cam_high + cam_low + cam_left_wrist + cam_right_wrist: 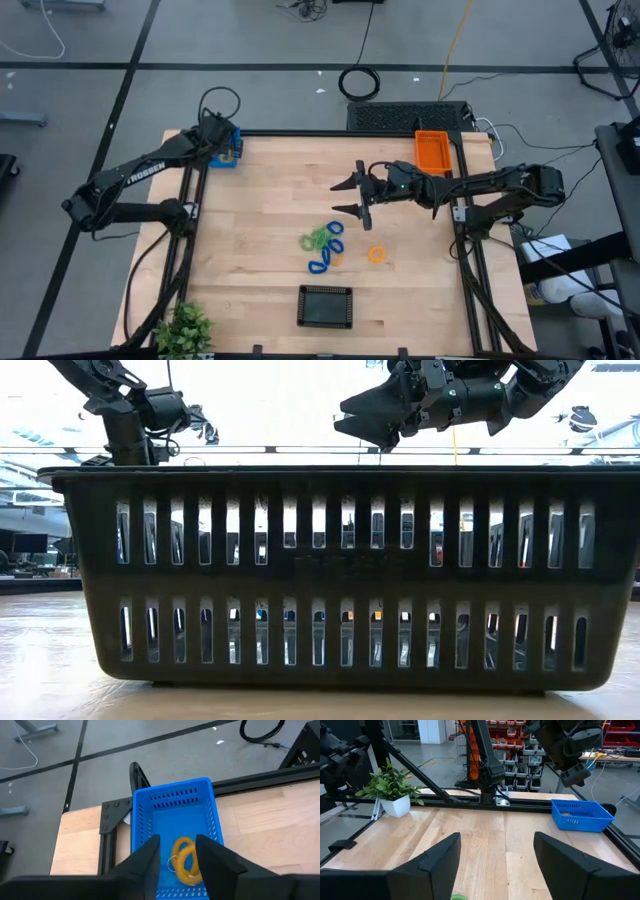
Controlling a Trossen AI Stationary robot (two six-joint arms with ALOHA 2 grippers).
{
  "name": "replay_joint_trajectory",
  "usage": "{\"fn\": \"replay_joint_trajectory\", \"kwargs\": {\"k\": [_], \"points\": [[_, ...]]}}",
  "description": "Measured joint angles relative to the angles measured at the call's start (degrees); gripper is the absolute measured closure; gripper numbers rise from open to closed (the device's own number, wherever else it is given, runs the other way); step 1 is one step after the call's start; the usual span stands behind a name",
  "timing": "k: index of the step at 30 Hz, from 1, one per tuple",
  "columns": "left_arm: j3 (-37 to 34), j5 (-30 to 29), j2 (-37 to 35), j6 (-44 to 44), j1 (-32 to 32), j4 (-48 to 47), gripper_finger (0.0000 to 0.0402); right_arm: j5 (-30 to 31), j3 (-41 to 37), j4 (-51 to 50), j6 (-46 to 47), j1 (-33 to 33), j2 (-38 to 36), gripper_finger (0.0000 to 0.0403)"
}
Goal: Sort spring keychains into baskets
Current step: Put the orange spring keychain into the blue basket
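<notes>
Your left gripper [176, 854] had its jaws partly apart, right over the blue basket [145, 815] at the far left corner of the table. An orange-yellow keychain [184, 862] sat between the two fingers. You could not tell whether it was loose yet or already lying on the basket floor. If it was snagged on a finger, it could have been dragged out when you lifted the arm. That was the main thing that could have gone wrong, so a slow, straight lift looked safest.

Your right gripper [350, 196] had its jaws wide and held nothing. It hung above the middle of the table, just beyond the pile of keychains [324, 245]. That pile had blue and green coils lying on top of each other, with one more orange-yellow coil [376, 254] a little to the right. Coils can hook together, so you might have picked up two colours at once and dropped the wrong one in a basket.

The orange basket [433, 150] was at the far right edge, and the black basket [326, 306] was at the near side, around the middle.
</notes>
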Motion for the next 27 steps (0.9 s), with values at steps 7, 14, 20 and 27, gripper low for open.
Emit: {"fn": "replay_joint_trajectory", "kwargs": {"k": [7, 14, 20, 27], "points": [[0.0, 10.4, -0.5, 6.4, -2.9, 8.0, 0.0272, 0.0, 0.0, 0.8, -1.7, 0.0, 0.0, 0.0165], [0.0, 30.0, -3.2, 11.7, -9.1, 19.7, 0.0273, -2.0, -0.1, 0.9, -1.6, 0.0, 0.0, 0.0165], [0.0, 44.9, -4.0, 19.8, -16.7, 26.8, 0.028, -7.3, 0.0, -2.8, -2.1, 2.6, 0.0, 0.0165], [0.0, 45.4, -3.9, 23.7, -24.5, 32.4, 0.0284, 5.7, 5.8, -27.0, -8.7, 13.6, 0.0, 0.0165]]}}
